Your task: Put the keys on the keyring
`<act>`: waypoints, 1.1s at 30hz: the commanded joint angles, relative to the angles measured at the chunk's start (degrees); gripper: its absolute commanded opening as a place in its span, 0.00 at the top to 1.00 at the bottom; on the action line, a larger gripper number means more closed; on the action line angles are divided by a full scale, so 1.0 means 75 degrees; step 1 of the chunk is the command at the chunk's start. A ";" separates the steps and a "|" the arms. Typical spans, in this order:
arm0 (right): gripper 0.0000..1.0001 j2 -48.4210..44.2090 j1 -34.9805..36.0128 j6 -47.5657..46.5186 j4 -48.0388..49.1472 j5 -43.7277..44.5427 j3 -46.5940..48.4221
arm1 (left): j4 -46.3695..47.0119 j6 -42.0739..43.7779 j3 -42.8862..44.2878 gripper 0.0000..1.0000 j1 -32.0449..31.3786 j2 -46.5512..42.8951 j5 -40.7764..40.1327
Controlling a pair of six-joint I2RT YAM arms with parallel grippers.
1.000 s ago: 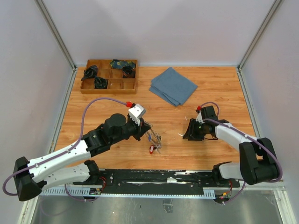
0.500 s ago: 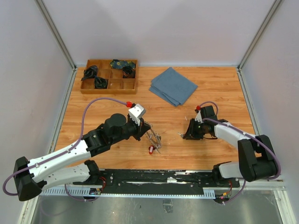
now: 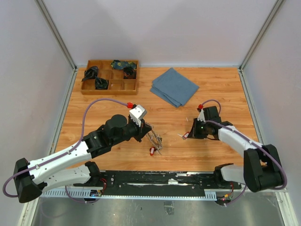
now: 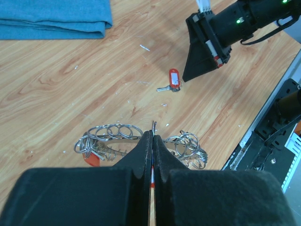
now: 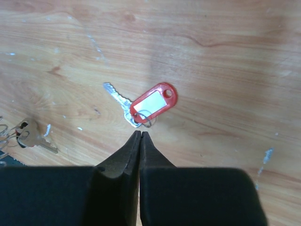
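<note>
The left gripper is pinching the keyring, apparently steadying it for threading — the right gripper, shut on nothing, is hovering just short of the red-tagged key.

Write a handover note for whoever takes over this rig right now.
Left end effector: shut, pinching a wire of the keyring, whose loops hang in the air either side.
Right end effector: shut, empty, tips just short of the red-tagged key lying flat on the table.
Done: keyring gripped. Left: pick up that key, thread it onto the keyring.
</note>
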 commanded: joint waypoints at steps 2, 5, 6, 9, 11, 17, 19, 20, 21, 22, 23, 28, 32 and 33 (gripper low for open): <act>0.99 -0.1130 -0.0166 -0.0871 -0.0608 0.0213 0.0237 | 0.0453 0.0104 0.0249 0.99 0.0040 -0.0161 0.0031; 0.99 -0.1557 -0.0175 -0.1112 -0.0907 0.0234 0.0383 | 0.0515 0.0116 0.0210 0.99 0.0033 -0.0186 0.0054; 0.99 -0.1666 -0.0172 -0.1156 -0.0972 0.0282 0.0411 | 0.0524 0.0127 0.0200 0.99 0.0033 -0.0185 0.0054; 0.75 -0.1798 -0.0176 -0.1269 -0.1072 0.0444 0.0447 | 0.0509 0.0151 0.0198 0.99 0.0035 -0.0199 0.0032; 0.56 -0.1643 -0.0176 -0.1380 -0.1101 0.0341 0.0487 | 0.0507 0.0163 0.0197 0.99 0.0033 -0.0193 0.0031; 0.50 -0.0473 -0.0153 -0.1711 -0.1230 -0.0455 0.0880 | 0.0518 0.0227 0.0232 0.99 0.0033 -0.0137 0.0061; 0.49 -0.0237 -0.0121 -0.1732 -0.1224 -0.0493 0.0987 | 0.0520 0.0239 0.0244 1.00 0.0033 -0.0108 0.0065; 0.49 -0.0156 -0.0102 -0.1719 -0.1237 -0.0483 0.1056 | 0.0527 0.0244 0.0251 0.99 0.0034 -0.0084 0.0066; 0.49 -0.0064 -0.0094 -0.1710 -0.1233 -0.0469 0.1105 | 0.0541 0.0245 0.0255 1.00 0.0041 -0.0066 0.0075; 0.49 0.0028 -0.0082 -0.1704 -0.1233 -0.0465 0.1147 | 0.0548 0.0245 0.0266 0.99 0.0034 -0.0064 0.0083; 0.49 0.0131 -0.0063 -0.1693 -0.1252 -0.0450 0.1198 | 0.0559 0.0236 0.0270 0.99 0.0033 -0.0054 0.0094; 0.51 0.0517 0.0081 -0.1713 -0.1325 -0.0178 0.1300 | 0.0567 0.0234 0.0292 0.99 0.0038 -0.0024 0.0102; 0.51 0.0709 0.0238 -0.1683 -0.1323 0.0057 0.1337 | 0.0565 0.0234 0.0300 0.99 0.0033 0.0008 0.0110; 0.51 0.0766 0.0279 -0.1697 -0.1316 0.0060 0.1343 | 0.0571 0.0234 0.0311 0.99 0.0033 0.0023 0.0112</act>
